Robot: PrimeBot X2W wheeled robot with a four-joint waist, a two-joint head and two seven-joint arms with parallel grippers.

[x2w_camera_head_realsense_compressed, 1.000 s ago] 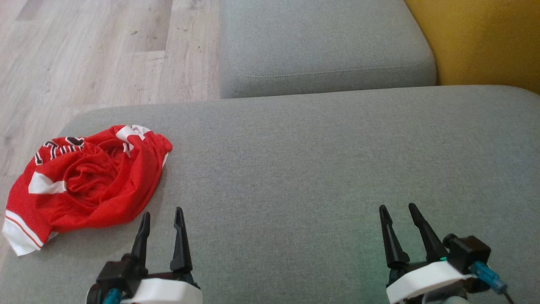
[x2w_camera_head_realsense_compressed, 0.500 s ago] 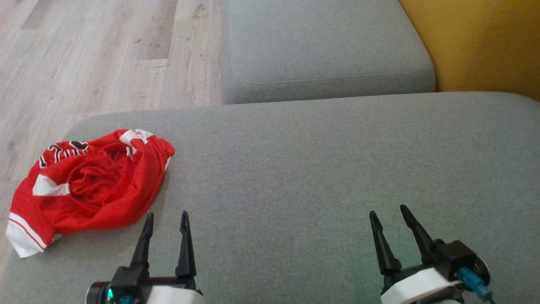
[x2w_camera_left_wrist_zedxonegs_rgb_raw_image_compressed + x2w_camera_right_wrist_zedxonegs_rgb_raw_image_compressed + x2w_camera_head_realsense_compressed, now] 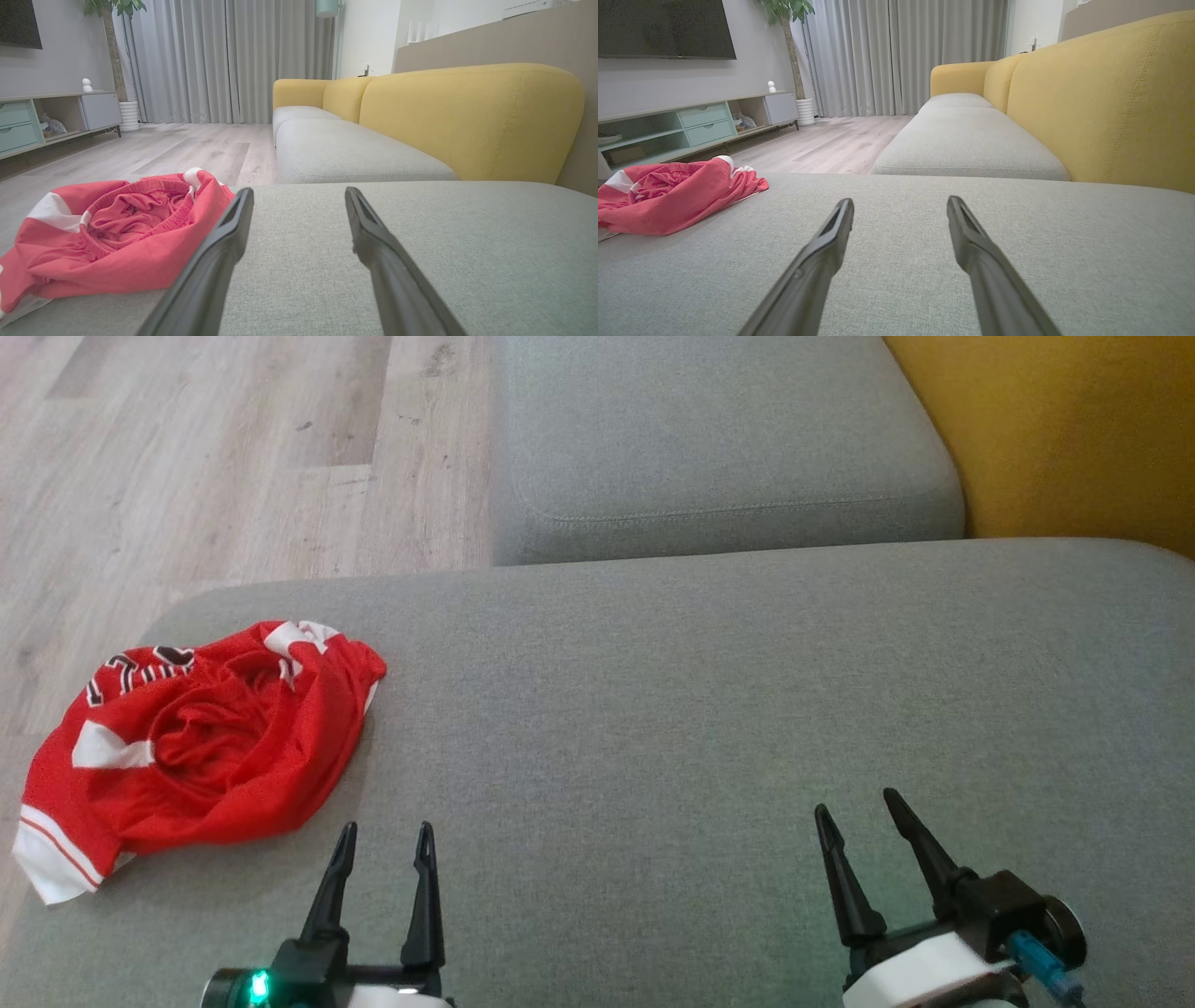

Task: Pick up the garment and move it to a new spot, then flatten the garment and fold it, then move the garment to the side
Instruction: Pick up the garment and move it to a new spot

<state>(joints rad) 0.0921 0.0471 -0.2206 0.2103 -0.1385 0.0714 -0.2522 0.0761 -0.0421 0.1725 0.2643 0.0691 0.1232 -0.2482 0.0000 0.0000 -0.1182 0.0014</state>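
The garment (image 3: pixel 201 747) is a red mesh piece with white trim and dark lettering, lying crumpled near the left edge of the grey sofa cushion (image 3: pixel 709 709). The left wrist view shows the garment (image 3: pixel 117 233) bunched at the left, its elastic waistband ring facing up. My left gripper (image 3: pixel 386 829) is open just to the right of the garment's near edge, apart from it, with nothing between its fingers. My right gripper (image 3: pixel 854 801) is open and empty over bare cushion far to the right. In the right wrist view the garment (image 3: pixel 672 196) lies at the far left.
A second grey seat cushion (image 3: pixel 719 439) lies beyond, with a yellow sofa back (image 3: pixel 1064 429) on the right. Wooden floor (image 3: pixel 215 457) drops off past the cushion's left and far-left edges. A low TV cabinet (image 3: pixel 691 126) stands across the room.
The left gripper has drawn back toward the bottom of the head view and shifted slightly right. The right gripper has shifted a little left. The garment has not moved.
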